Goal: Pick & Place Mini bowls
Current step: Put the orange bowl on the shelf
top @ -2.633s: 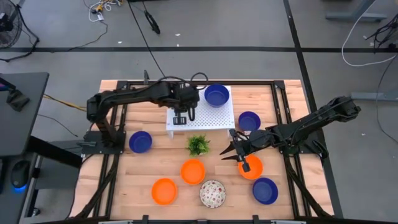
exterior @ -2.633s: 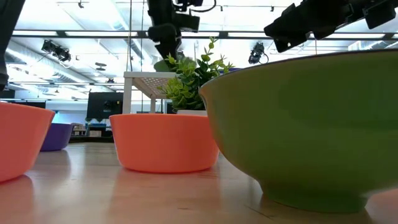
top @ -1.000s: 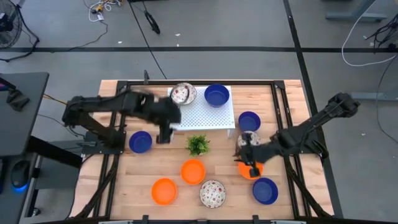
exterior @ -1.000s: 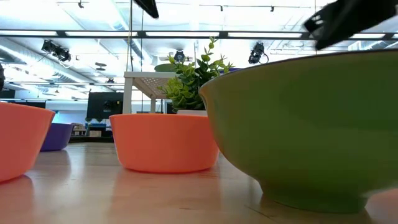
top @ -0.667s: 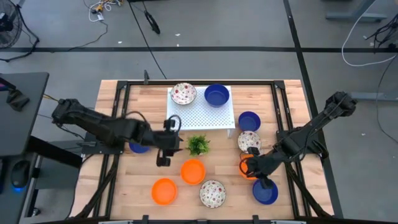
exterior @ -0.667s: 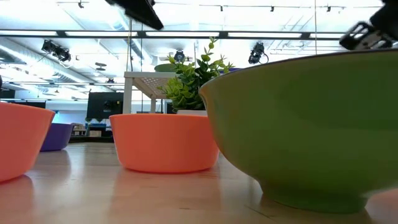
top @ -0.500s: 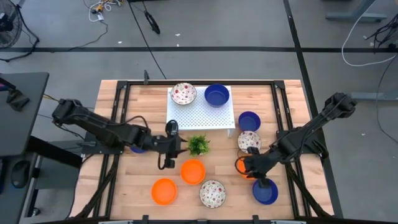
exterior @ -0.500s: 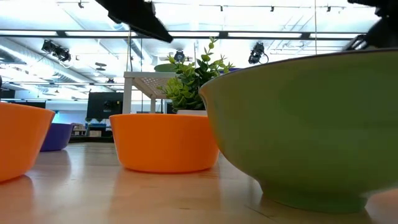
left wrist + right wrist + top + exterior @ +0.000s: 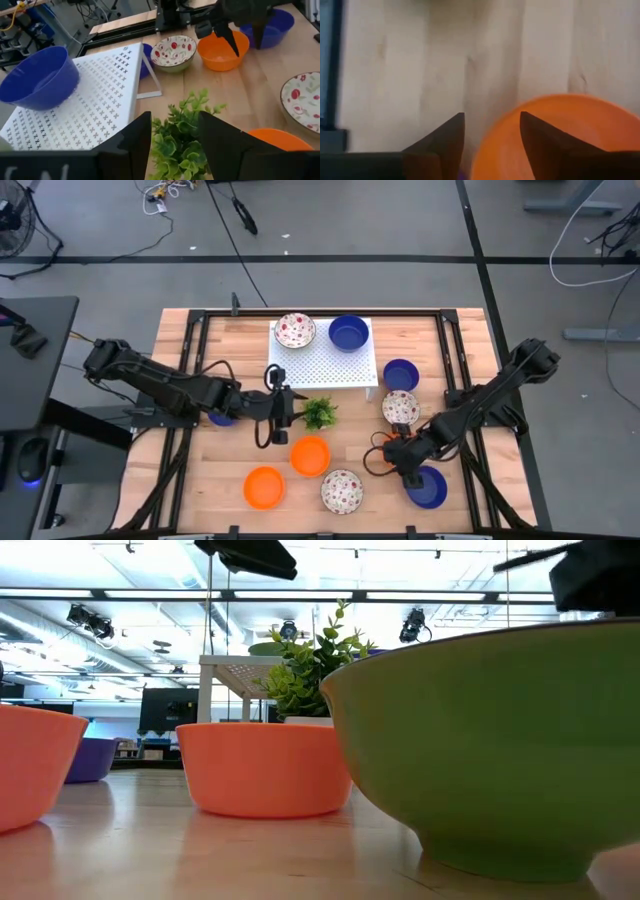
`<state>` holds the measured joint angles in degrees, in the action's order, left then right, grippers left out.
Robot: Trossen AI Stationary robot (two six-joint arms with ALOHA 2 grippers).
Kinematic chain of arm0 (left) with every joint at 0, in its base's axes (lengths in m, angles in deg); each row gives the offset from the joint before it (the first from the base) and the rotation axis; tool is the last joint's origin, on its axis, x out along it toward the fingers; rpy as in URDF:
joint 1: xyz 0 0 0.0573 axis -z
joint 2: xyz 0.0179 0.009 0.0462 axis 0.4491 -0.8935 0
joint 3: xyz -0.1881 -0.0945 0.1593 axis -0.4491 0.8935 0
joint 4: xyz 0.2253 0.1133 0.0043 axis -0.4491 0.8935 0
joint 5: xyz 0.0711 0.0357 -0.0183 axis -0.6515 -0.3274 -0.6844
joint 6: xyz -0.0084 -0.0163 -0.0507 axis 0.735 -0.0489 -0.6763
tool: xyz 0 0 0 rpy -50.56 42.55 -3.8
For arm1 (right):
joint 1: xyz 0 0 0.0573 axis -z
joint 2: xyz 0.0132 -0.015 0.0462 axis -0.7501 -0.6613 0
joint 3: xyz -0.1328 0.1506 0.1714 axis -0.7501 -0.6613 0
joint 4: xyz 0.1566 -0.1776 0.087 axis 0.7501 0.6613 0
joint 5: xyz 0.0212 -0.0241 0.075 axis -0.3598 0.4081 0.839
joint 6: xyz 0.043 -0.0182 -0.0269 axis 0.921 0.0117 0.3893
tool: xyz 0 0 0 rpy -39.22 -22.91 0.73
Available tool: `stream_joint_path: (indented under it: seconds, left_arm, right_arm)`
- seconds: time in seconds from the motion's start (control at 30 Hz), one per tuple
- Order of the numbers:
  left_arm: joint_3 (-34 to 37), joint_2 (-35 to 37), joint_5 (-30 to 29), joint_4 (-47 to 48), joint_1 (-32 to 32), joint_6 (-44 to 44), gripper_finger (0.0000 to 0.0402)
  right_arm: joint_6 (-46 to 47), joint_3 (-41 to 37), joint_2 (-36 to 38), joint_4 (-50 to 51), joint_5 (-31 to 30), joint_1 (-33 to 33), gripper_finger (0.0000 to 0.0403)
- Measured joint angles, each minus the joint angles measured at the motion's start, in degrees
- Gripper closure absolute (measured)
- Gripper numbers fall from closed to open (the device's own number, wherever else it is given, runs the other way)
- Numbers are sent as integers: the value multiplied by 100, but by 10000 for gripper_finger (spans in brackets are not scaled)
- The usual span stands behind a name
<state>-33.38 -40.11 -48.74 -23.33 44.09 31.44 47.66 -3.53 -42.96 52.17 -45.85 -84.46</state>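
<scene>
Two mini bowls, a speckled one (image 9: 295, 330) and a blue one (image 9: 348, 333), sit on the white rack (image 9: 325, 365). On the table stand a blue bowl (image 9: 400, 374), a speckled bowl (image 9: 400, 407), two orange bowls (image 9: 311, 455) (image 9: 264, 487), a speckled bowl (image 9: 342, 491) and a blue bowl (image 9: 430, 488). Another blue bowl (image 9: 222, 418) is half hidden under my left arm. My left gripper (image 9: 292, 409) is open, its fingers above and left of the plant, pointing toward it. My right gripper (image 9: 385, 452) is open over a third orange bowl (image 9: 560, 135), whose rim runs between its fingers.
The green plant (image 9: 319, 413) stands between the rack and the orange bowl. The low view looks past a large green-looking bowl wall (image 9: 480, 740) and an orange bowl (image 9: 265, 780). Black frame rails (image 9: 190, 380) run along both table sides.
My left gripper has gone from the rack's left front corner toward the near edge, to just left of the plant, turning to point at it. My right gripper has left the speckled bowl beside the blue one and gone toward the near edge over the orange bowl.
</scene>
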Motion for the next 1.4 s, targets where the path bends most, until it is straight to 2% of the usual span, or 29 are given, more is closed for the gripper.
stream_joint_path:
  seconds: [0.23,0.47,0.53,0.67,0.77,0.87,0.97,1.03,1.17,1.4]
  left_arm:
    - [-2,0,-1,65,-2,65,234]
    - [-2,0,1,75,-2,58,234]
    - [-2,0,1,75,-2,17,234]
    - [-2,0,119,75,25,-117,234]
    - [-2,21,293,83,129,-31,234]
    - [-2,130,266,184,289,96,234]
    - [-2,300,51,596,420,13,234]
    - [-2,454,-187,906,505,-218,234]
    - [-2,746,-598,1492,680,-705,234]
    - [-4,953,-1149,1836,967,-1078,234]
  right_arm:
    - [211,0,-198,313,-263,-4,274]
    - [136,120,-195,353,-226,-4,377]
    - [-39,310,-187,393,-78,-19,393]
    - [-432,1001,-189,907,244,-105,383]
    - [-1075,1772,-187,1580,246,-114,393]
    - [-1895,2601,-187,2169,-236,-10,396]
    - [-2772,3362,-178,2279,-900,241,394]
    - [-3424,3743,-175,2192,-1154,511,397]
    - [-4396,4128,-174,1887,-1162,1393,399]
    - [-5556,4142,-545,1329,-165,2815,399]
